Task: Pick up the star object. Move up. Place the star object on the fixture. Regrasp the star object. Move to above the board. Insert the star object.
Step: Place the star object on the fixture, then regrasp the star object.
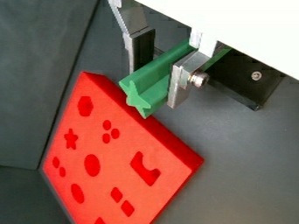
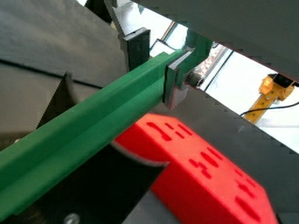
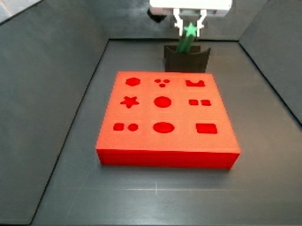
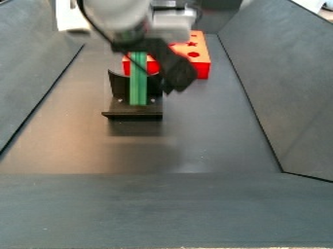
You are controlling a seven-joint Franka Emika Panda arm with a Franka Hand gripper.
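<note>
The fingers (image 1: 177, 83) of the gripper (image 1: 160, 63) are clamped on the sides of the star object (image 1: 152, 80), whose star-shaped end juts past their tips. Directly beneath them in a side view stands the fixture (image 3: 186, 59), with the green rod reaching down into its notch. Beyond the fixture lies the board (image 3: 167, 117), its near edge just beside the fixture and open dark floor (image 3: 71, 190) all around it.

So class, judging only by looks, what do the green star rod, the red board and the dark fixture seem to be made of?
Star object, gripped in the pincer above the fixture: probably plastic, uniform matte green with crisp ridges. Board: likely plastic too, evenly bright red, with slight sheen. Fixture: dark and dull, either plastic or coated metal; unclear.
</note>
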